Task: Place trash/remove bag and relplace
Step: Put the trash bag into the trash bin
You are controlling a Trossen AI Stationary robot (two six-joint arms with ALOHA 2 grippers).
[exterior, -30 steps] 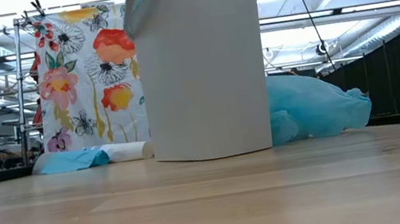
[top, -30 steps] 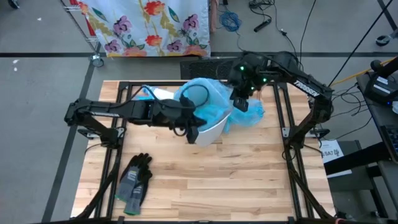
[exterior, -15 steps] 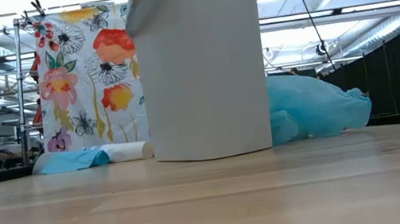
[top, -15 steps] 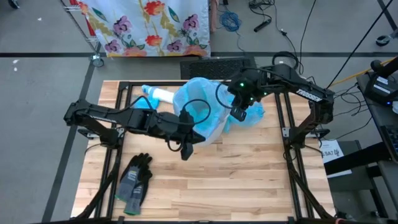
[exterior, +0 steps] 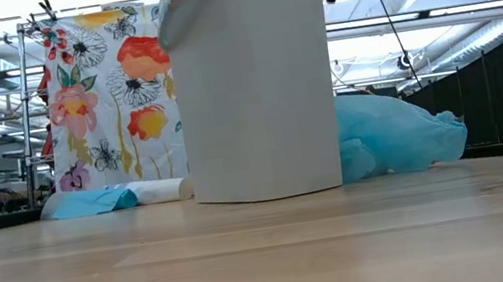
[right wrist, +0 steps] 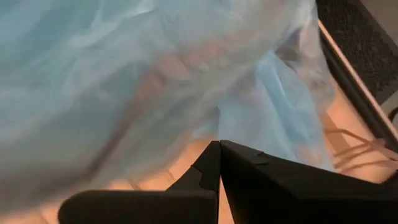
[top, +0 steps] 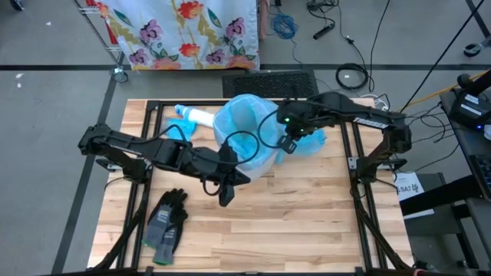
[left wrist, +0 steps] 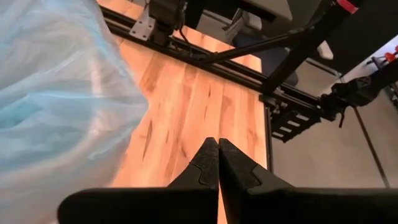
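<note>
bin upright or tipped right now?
Upright. The white bin stands flat on the table in the low view; the high view shows its blue-lined mouth facing up.

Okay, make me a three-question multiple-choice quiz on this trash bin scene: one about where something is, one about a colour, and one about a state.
1. Where do the gloves lie?
A. Near front left corner
B. Inside the bin
C. On the blue bag

2. What colour is the bin's liner?
A. Black
B. Light blue
C. Red

3. How is the left end effector?
A. Wide open
B. Holding a glove
C. Shut, empty

Answers: 1 A, the high view shows them there. 2 B, light blue plastic fills the bin. 3 C, its fingers meet over bare table.
</note>
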